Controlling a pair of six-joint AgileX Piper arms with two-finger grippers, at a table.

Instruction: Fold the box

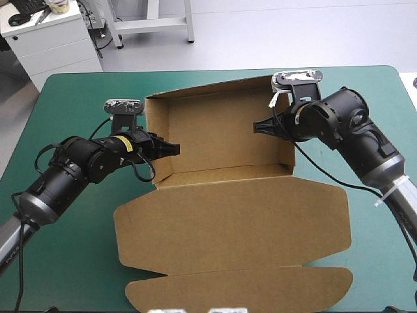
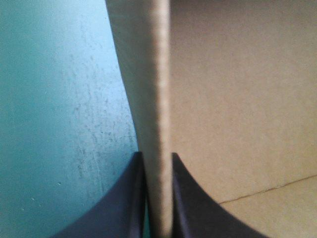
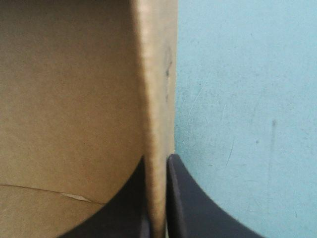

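Observation:
The brown box (image 1: 221,137) stands as an open tray at the table's middle, walls raised, with its lid (image 1: 234,222) lying flat toward the near edge. My left gripper (image 1: 171,149) is shut on the box's left wall, one black finger on each side of the wall's edge (image 2: 157,124). My right gripper (image 1: 260,127) is shut on the right wall in the same way, the wall's edge (image 3: 158,124) running up between its fingers. The tray's inner floor (image 2: 237,99) (image 3: 64,99) shows beside each wall.
Teal-green cover (image 1: 65,261) lies bare to the left and right of the box. The lid's rounded flap (image 1: 241,290) reaches close to the table's near edge. A white cabinet (image 1: 45,39) stands beyond the far left corner.

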